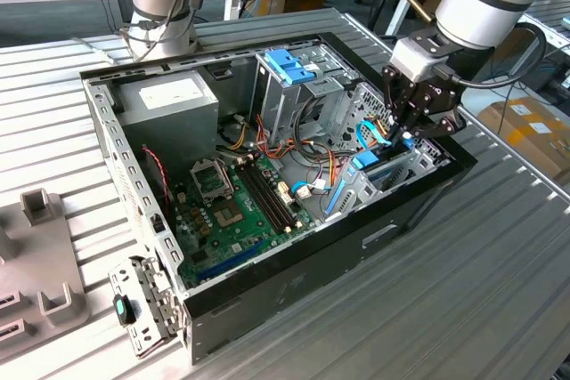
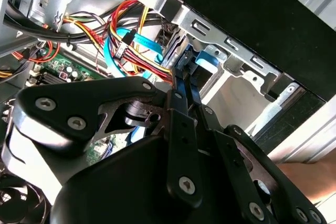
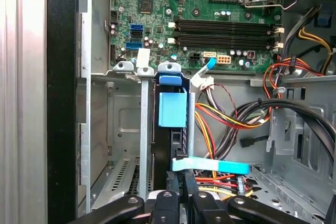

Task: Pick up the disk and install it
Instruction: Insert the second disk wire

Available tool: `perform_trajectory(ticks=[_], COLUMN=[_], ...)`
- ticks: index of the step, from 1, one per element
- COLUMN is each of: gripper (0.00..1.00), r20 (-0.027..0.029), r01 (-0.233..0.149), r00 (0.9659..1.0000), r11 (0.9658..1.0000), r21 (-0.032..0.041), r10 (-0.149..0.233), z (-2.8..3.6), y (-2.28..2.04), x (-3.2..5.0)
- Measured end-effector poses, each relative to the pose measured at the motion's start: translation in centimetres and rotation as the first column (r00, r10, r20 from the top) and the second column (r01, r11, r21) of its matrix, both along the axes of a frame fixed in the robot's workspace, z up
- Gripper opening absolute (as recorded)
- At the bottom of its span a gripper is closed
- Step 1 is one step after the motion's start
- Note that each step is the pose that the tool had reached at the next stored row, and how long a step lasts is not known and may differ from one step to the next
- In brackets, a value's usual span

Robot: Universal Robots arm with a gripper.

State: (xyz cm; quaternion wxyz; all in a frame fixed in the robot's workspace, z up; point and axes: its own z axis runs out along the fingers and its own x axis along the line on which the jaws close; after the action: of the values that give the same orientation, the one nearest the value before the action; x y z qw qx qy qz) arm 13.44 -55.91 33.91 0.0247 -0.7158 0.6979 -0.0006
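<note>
Exterior view: open computer case [image 1: 294, 287] on a slatted metal table [image 1: 463, 309], green motherboard [image 1: 236, 211] on its floor, tall metal drive cage with a blue latch [image 1: 289, 67] toward the back. Gripper [image 1: 401, 135] down inside the case at the exterior view's right, fingers pinched on the light-blue edge of the disk [image 1: 378, 165], standing on edge in the lower drive bay [image 1: 405, 171]. Second wrist view: black fingers [image 2: 181, 108] together, clamped on the blue carrier rail [image 2: 202, 61] beside bundled coloured cables [image 2: 131, 35]. First wrist view: disk [image 3: 172, 109] upright and seated between the bay's metal rails [image 3: 144, 129], fingertips [image 3: 178, 179] closed on its near end, motherboard [image 3: 210, 14] beyond.
</note>
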Motion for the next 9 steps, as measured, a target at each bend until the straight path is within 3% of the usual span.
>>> perform_trajectory(ticks=[6,8,9], gripper=[0.17,0.3,0.3], r20=[0.0,0.0,0.0], r01=[0.0,0.0,0.0], r00=[1.0,1.0,1.0], r11=[1.0,1.0,1.0], r21=[0.0013,0.0001,0.0002], r10=[0.0,0.0,0.0], z=[-0.07,-0.02,-0.02], y=[0.0,0.0,0.0], x=[0.0,0.0,0.0])
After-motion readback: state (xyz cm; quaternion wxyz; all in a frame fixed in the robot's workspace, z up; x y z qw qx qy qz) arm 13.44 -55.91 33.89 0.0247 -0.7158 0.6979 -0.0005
